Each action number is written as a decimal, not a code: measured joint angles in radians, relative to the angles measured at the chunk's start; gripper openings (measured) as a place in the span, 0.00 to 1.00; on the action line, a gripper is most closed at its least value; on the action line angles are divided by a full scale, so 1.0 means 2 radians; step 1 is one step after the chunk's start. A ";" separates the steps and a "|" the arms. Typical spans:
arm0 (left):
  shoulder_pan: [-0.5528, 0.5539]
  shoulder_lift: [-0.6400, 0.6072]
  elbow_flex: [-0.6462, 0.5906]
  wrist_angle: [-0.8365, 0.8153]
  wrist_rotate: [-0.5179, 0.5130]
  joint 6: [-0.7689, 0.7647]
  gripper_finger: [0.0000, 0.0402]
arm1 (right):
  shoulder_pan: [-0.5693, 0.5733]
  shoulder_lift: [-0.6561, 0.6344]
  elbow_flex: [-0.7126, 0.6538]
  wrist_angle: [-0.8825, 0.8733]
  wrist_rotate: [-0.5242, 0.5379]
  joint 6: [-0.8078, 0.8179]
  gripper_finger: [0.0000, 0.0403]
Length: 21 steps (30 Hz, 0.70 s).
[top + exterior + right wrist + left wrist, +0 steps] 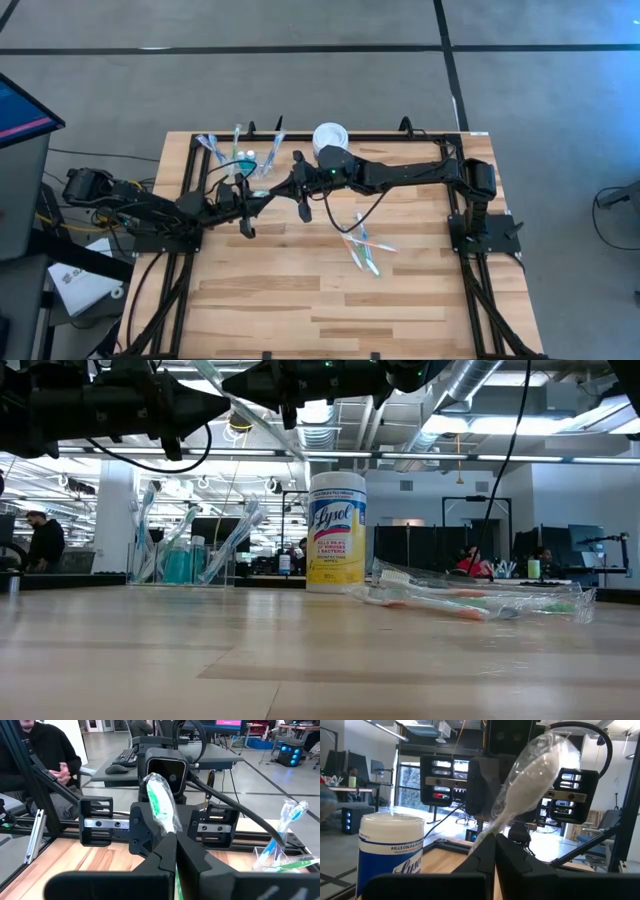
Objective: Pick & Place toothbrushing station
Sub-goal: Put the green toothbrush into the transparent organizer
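Note:
My two grippers meet tip to tip above the table's far left part, both shut on a slim toothbrush in a clear wrapper. The left gripper comes from the table's left. The right gripper comes from the right. In the low view the brush slants high above the table. A clear cup stands at the far left with several toothbrushes leaning in it. More wrapped toothbrushes lie flat right of the middle. My left gripper pinches the toothbrush's thin shaft between its two fingers, coming about level from the table's left. The wider wrapped end sticks out past the fingertips and slants up toward the right arm. The brush is clear of the table. My right gripper pinches the wrapped toothbrush between its two fingers, coming about level from the table's right. A green-and-white end stands out beyond the fingertips toward the left arm. The brush is lifted clear.
A white-lidded, yellow-labelled round tub stands at the far edge beside the right arm. A black frame runs along the table's far and side edges. Bare wood fills the near half. A person sits beyond the table.

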 joint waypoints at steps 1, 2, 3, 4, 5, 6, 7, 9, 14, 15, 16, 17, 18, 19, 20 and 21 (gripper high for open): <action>0.000 0.000 0.000 0.000 0.000 0.000 0.00 | 0.000 0.000 0.000 0.000 0.000 0.000 0.00; 0.000 0.000 0.000 0.000 0.000 0.000 0.00 | 0.000 0.000 0.000 -0.001 0.000 0.000 0.00; 0.000 0.000 0.000 0.000 0.000 0.000 0.00 | 0.000 0.000 0.000 -0.001 0.000 0.000 0.00; -0.001 0.000 0.000 0.000 0.000 0.000 0.00 | 0.000 0.000 0.000 -0.001 0.000 0.000 0.00; -0.002 0.000 0.000 0.000 0.000 0.000 0.00 | 0.000 0.000 0.000 -0.001 -0.001 0.000 0.00; -0.003 0.000 0.000 0.000 0.000 0.000 0.00 | 0.000 0.000 0.000 -0.001 -0.001 0.000 0.00; -0.005 0.000 0.000 0.000 0.000 0.000 0.00 | 0.000 0.000 0.000 -0.001 -0.001 0.001 0.00; -0.008 0.000 0.000 0.000 0.000 0.001 0.00 | 0.000 0.000 0.000 -0.002 -0.001 0.001 0.00; -0.014 0.000 0.001 0.000 -0.005 0.003 0.00 | 0.001 0.000 0.000 0.003 -0.001 0.003 0.00; -0.014 0.000 0.001 0.000 -0.005 0.003 0.00 | 0.001 0.000 0.000 0.003 -0.001 0.005 0.00; -0.015 -0.001 0.001 0.000 -0.005 0.003 0.00 | 0.001 0.000 0.000 0.003 -0.001 0.008 0.00; -0.015 0.000 0.001 -0.001 -0.006 0.003 0.00 | 0.001 0.000 0.000 0.003 -0.001 0.009 0.00; -0.015 -0.001 0.001 -0.002 -0.005 0.003 0.00 | 0.001 0.000 0.000 0.001 -0.001 0.009 0.00; -0.016 -0.001 0.001 -0.004 -0.006 0.002 0.00 | 0.001 0.000 0.000 0.000 -0.001 0.009 0.00; -0.016 -0.001 0.001 -0.006 -0.006 0.002 0.00 | 0.001 0.000 0.000 -0.001 -0.001 0.009 0.00; -0.016 -0.001 0.001 -0.009 -0.008 0.002 0.00 | 0.001 0.000 0.000 -0.002 -0.001 0.009 0.00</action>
